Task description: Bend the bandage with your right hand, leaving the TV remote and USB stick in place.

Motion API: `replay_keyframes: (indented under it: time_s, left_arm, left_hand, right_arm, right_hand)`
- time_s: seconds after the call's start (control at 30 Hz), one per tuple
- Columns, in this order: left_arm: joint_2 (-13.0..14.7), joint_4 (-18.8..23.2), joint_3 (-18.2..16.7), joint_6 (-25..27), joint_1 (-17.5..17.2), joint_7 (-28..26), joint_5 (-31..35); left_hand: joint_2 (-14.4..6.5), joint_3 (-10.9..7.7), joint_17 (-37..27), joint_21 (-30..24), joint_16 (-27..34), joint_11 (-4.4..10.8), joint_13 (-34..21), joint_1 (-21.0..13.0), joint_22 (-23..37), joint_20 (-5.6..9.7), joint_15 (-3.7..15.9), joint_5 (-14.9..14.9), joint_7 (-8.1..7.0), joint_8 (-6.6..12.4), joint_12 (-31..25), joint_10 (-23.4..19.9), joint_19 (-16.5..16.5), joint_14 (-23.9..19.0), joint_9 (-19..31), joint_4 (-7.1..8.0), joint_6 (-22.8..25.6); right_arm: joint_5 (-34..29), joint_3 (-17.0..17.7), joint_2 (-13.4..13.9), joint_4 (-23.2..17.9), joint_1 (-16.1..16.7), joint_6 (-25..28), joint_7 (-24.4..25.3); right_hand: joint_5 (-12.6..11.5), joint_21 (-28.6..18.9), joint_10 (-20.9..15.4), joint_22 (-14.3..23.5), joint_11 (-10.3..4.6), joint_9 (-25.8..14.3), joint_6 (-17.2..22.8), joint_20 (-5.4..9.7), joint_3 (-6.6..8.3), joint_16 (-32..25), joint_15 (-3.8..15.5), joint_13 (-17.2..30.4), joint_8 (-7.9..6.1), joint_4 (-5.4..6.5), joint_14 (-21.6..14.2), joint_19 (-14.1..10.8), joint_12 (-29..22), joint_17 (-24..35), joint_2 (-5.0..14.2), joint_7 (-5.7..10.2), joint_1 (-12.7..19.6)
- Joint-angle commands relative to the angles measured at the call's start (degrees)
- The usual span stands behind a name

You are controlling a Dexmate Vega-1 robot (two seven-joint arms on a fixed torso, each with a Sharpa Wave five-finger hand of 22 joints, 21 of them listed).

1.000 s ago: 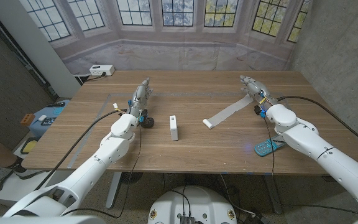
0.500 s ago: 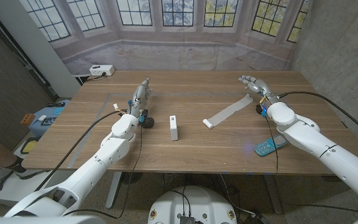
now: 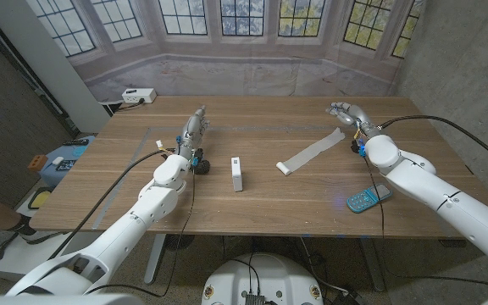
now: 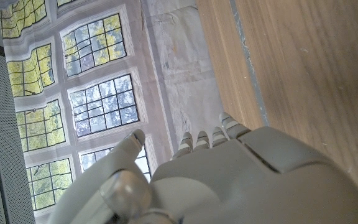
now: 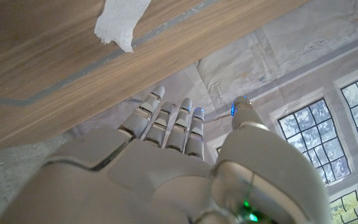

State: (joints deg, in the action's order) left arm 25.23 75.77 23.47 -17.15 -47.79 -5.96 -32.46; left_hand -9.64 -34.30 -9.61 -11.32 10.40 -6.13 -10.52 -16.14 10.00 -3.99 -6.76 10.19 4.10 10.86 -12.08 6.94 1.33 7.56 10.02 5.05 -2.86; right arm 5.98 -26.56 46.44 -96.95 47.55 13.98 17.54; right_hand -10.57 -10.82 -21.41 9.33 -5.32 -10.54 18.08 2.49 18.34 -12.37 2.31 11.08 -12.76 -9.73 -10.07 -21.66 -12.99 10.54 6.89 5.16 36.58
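While both arms reach over the big wooden table (image 3: 261,182), neither hand holds anything.

R hand (image 3: 348,113) is up off the wood near the 2 o'clock part of the table, fingers (image 5: 178,121) partly curled, so it is only part open. It sits just past the far end of the bandage (image 3: 312,153), not touching it. From the R wrist cam, that frayed white end (image 5: 120,20) lies on the wood, apart from the fingertips.

L hand (image 3: 194,125) is near 10 o'clock, fingers straight and close together, nothing in it.

Bandage is a long white strip, lying slanted at abt 2 o'clock from the table's middle, its near end folded into a small lump.

White remote (image 3: 238,173) lies near the middle.

Blue gadget (image 3: 363,200) with buttons sits at abt 4 o'clock, by the R arm.

Small black thing (image 3: 202,164) is part of the L wrist; too small to tell more.
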Motion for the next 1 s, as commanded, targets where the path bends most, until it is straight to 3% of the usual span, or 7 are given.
replay_keyframes:
  time_s: [0.03,0.3,0.53,1.0]
  left_arm:
    - [-0.59,0.24,0.44,0.53,0.44,-0.54,0.22]
    - [-0.35,1.79,0.51,0.64,-0.17,-1.39,0.78]
    - [0.19,3.42,0.20,0.68,-1.13,-2.37,1.18]
    - [0.91,5.83,-0.11,1.18,-2.81,-3.56,1.45]
  left_hand:
    - [-0.04,-0.20,-0.19,-0.29,0.02,-0.14,-0.26,-0.22,0.12,-0.31,0.09,0.09,0.10,0.12,-0.27,-0.35,0.52,-0.37,0.09,-0.10,0.80]
    - [-0.02,-0.28,-0.20,-0.30,0.00,-0.02,-0.27,-0.17,0.12,-0.36,0.04,0.08,0.11,0.10,-0.31,-0.60,0.63,-0.44,0.10,-0.13,1.03]
    - [0.01,-0.32,-0.20,-0.25,-0.02,-0.12,-0.28,-0.10,0.12,-0.42,0.03,0.07,0.09,0.13,-0.32,-0.78,0.56,-0.48,0.11,-0.15,1.32]
    - [0.06,-0.40,-0.21,-0.23,-0.05,0.01,-0.31,0.02,0.13,-0.46,-0.01,0.05,-0.03,0.03,-0.27,-0.88,0.61,-0.56,0.13,-0.19,1.47]
  right_arm:
    - [-7.10,-3.20,1.46,-0.76,-3.25,6.83,-0.66]
    - [-12.63,-6.75,1.78,0.22,-6.80,10.07,-3.13]
    - [-15.43,-8.56,1.29,1.78,-8.84,10.79,-4.76]
    - [-20.02,-10.77,2.24,3.66,-10.98,11.84,-7.98]
  right_hand:
    - [0.19,-0.29,-1.51,0.18,-0.18,-0.16,1.52,3.61,0.19,-0.47,4.21,0.30,-0.50,-0.16,-1.29,-0.60,-0.69,0.14,-0.12,0.49,1.04]
    - [0.27,-0.28,-2.32,0.18,-0.17,-0.18,2.25,3.10,0.07,-0.64,4.15,0.39,-0.52,-0.23,-2.15,-0.91,-0.72,0.14,-0.65,0.49,1.67]
    - [0.25,-0.12,-1.61,0.21,-1.33,-0.24,2.86,2.21,-0.04,-0.72,3.59,0.50,-0.44,-0.11,-2.77,-0.76,-0.11,0.22,-1.02,1.46,2.40]
    - [0.27,-0.03,1.64,0.30,-0.32,-0.35,4.00,0.91,-0.43,-0.36,2.60,0.69,-0.29,0.32,-2.18,-0.51,1.42,0.51,-1.28,1.84,2.92]
